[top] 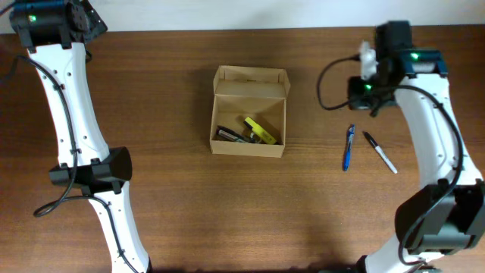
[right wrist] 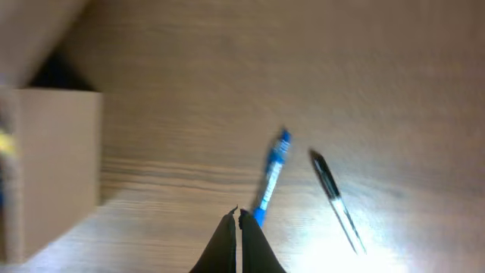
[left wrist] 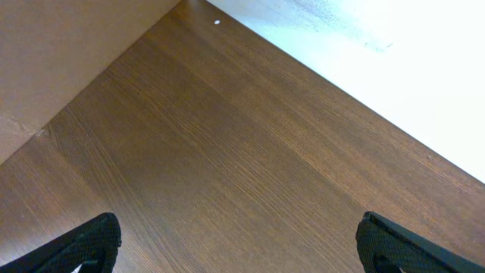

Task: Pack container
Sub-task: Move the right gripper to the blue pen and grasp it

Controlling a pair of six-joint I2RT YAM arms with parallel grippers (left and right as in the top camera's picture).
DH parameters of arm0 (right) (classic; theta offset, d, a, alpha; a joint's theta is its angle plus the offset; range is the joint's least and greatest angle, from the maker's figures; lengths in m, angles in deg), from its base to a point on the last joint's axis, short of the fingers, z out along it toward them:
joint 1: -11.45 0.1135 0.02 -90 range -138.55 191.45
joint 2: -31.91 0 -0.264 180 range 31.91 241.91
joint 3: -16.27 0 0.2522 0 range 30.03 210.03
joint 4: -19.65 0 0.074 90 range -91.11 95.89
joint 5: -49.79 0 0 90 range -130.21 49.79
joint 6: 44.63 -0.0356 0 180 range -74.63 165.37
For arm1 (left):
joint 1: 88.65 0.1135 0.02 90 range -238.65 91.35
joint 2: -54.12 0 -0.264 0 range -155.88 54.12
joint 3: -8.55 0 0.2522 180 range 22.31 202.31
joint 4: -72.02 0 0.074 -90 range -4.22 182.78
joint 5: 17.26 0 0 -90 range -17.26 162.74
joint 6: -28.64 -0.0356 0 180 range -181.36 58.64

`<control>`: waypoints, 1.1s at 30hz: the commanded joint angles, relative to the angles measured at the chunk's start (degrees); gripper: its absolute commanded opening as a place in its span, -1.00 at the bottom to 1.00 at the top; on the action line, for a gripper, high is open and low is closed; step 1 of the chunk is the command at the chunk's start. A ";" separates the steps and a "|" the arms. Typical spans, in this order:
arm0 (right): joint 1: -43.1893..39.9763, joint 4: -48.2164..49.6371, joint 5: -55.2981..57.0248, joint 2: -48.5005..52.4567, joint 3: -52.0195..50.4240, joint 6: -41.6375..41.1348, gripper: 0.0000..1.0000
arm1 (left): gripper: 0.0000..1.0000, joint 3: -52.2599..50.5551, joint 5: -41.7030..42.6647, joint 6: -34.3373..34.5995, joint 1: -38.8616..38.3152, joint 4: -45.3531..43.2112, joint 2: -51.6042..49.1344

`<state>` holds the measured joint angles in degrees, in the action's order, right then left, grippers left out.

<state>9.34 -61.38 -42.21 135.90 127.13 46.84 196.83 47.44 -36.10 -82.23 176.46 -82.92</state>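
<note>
The container (top: 247, 148) sits open at mid-table, plain cardboard, holding a yellow marker (top: 259, 130) and perhaps a dark pen (top: 229, 135). A blue pen (top: 348, 147) and a black pen (top: 380, 152) lie to its right, their print too small to read. The left gripper (left wrist: 239, 235) gapes wide and empty. The right gripper (right wrist: 239, 220) is pinched together on nothing.

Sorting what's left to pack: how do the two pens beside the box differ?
The blue pen lies nearly vertical in the overhead view; the black pen slants. The blue pen sits nearer the cardboard box than the black pen. Both lie on the table, outside the box.
</note>
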 commanded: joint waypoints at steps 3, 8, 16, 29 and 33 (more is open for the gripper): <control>-2.21 4.28 -2.38 0.66 -12.59 -0.70 -0.92 | 1.00 -0.28 0.00 -0.52 0.39 0.09 1.95; -2.05 11.28 -2.27 0.66 -22.40 -1.60 -0.20 | 1.00 -0.26 -0.02 -0.52 0.39 0.09 1.95; -2.16 18.64 -0.20 0.98 -29.86 -3.10 -0.02 | 1.00 -0.26 -0.02 -0.52 0.39 0.09 1.95; -2.14 21.46 1.16 8.61 -30.73 -6.10 -0.17 | 0.99 -0.26 -0.02 -0.50 0.39 0.09 1.95; -2.14 21.84 0.48 10.19 -30.73 -6.45 -0.92 | 1.00 -0.28 -0.02 -0.52 0.39 0.07 1.95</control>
<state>6.72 -40.57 -39.50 141.82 97.76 41.18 196.83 47.44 -36.13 -82.23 176.46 -82.92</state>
